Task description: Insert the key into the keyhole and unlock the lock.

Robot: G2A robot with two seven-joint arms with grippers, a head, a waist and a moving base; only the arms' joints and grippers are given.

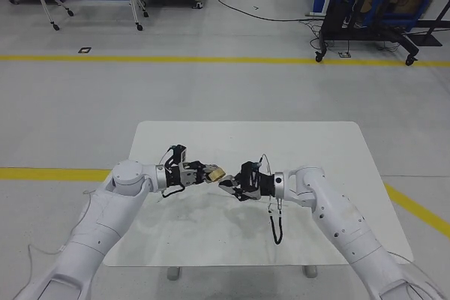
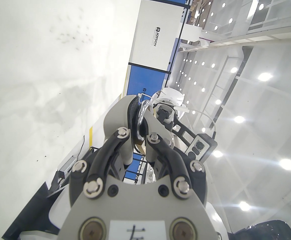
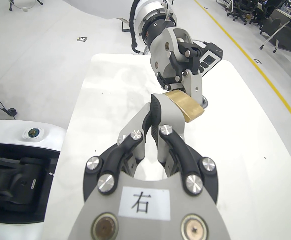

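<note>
Holding, item one: my left gripper (image 2: 138,123), fingers clamped on a padlock (image 3: 186,108), raised above the table (image 1: 315,150).

Item two: my right gripper (image 3: 153,107), fingers pressed together with no gap between the pads (image 3: 147,122). A key, if pinched there, is hidden, and I cannot tell. The tips sit just beside the padlock's near face, touching or nearly so.

Step in hand, as I judge it: working the key, already in the lock.
- Keep the left grip rigid so the padlock cannot swivel.
- Keep the right wrist in line with the keyhole's axis, blade in the slot.
- Work the key lightly, then let go.
- The keyhole itself is hidden from me, so the work should be slow.

Materials:
- Padlock body: brass, brushed, a rounded block with a curved edge.
- Shackle (image 2: 141,113): polished steel, a bright loop between my left fingers.
- Finger shells: smooth grey.
- Pads: black and ribbed.
- Linkages: black, with round silver bolts.
- Table: white and smooth, with rounded corners and faint scuffs.
</note>
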